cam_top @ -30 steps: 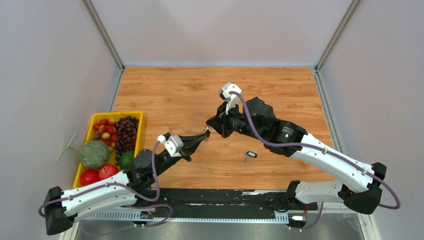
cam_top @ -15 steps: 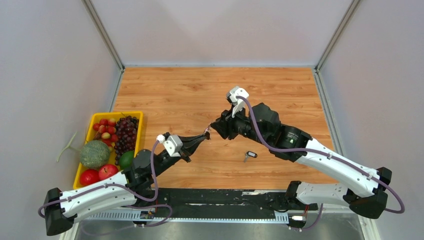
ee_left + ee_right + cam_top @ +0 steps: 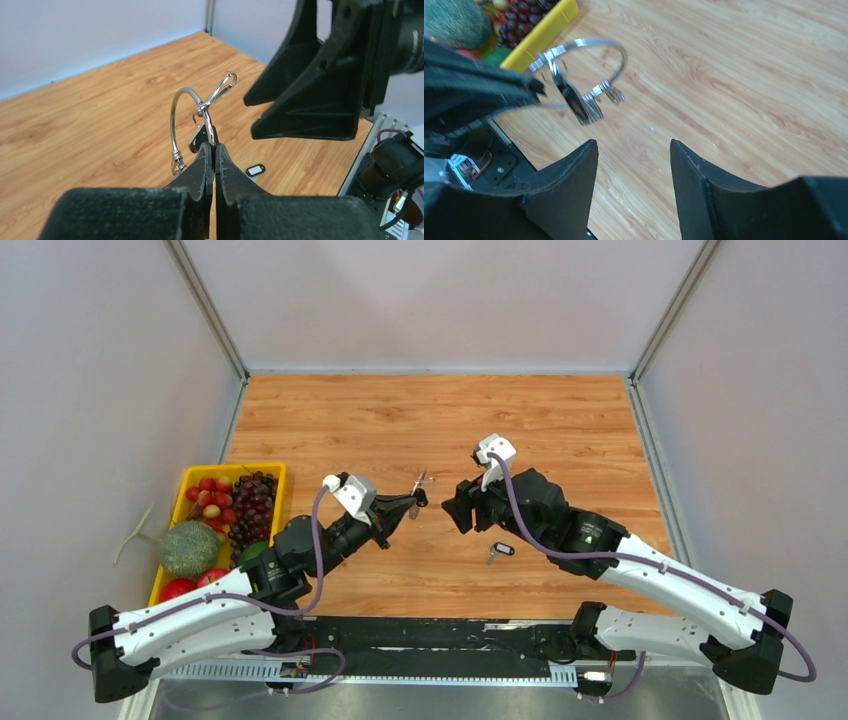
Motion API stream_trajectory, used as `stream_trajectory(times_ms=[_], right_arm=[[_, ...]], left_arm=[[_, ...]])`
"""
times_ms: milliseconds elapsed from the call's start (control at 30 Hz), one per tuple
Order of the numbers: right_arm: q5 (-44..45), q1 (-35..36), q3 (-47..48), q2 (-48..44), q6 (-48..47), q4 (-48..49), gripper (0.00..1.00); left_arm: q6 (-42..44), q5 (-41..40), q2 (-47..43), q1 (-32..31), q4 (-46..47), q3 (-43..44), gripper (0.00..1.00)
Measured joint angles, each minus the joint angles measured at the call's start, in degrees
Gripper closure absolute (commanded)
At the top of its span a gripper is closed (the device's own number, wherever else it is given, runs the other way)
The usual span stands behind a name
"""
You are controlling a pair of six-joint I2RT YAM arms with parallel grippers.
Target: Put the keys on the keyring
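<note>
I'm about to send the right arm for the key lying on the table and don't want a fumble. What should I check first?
1. Keyring gripped: ok. The left gripper is shut on it and holds it off the table.
2. Right gripper free: ok. Its fingers are apart with nothing between them.
3. Black-headed key reachable: ok. It lies alone on the table near the right gripper.
4. Keyring apart from the right gripper: ok, a gap shows in the right wrist view.
5. Keyring open for threading: cannot tell.
6. Other black-headed key already on the keyring: ok, it hangs there.
</note>
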Motion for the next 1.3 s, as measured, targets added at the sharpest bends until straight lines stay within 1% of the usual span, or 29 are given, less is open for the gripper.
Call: stream_trajectory(times_ms=[133, 233, 400, 567, 700, 800, 900, 1067, 1300], right_arm=[[-0.2, 0.0, -3.8, -3.2, 0.2, -0.3, 0.46], [-2.1, 0.0, -5.4, -5.2, 0.2, 0.2, 0.47], [-6.0, 0.0, -8.2, -4.3, -0.3, 2.4, 0.49], [-11.0, 0.0, -11.8, -3.3, -2.3, 6.2, 0.5], [-15.2, 0.0, -13.6, -3.1, -3.5, 11.9, 0.5], [-17.6, 0.0, -14.4, -1.9, -3.6, 17.3, 0.51], [-18.2, 0.0, -14.4, 0.5, -3.7, 21.8, 0.51], [-19.1, 0.0, -14.3, 4.3, -5.0, 26.8, 0.51], [-23.6, 0.0, -13.4, 7.5, -6.8, 28.6, 0.49]], left_arm=[[-3.1, -3.9, -0.4, 0.0, -4.4, 2.3, 1.0], [-6.4, -7.4, -1.8, 0.0, -7.1, 3.3, 1.0], [-13.4, -12.0, -4.3, 0.0, -10.8, 4.7, 1.0], [-20.1, -14.6, -7.1, 0.0, -13.8, 5.2, 1.0], [-24.3, -16.5, -10.4, 0.0, -14.8, 5.2, 1.0], [-26.0, -17.3, -12.1, 0.0, -14.9, 5.2, 1.0], [-27.5, -17.6, -12.4, 0.0, -14.9, 5.2, 1.0], [-29.2, -17.2, -12.1, 0.0, -15.1, 5.2, 1.0], [-31.4, -17.2, -12.1, 0.0, -17.0, 5.2, 1.0]])
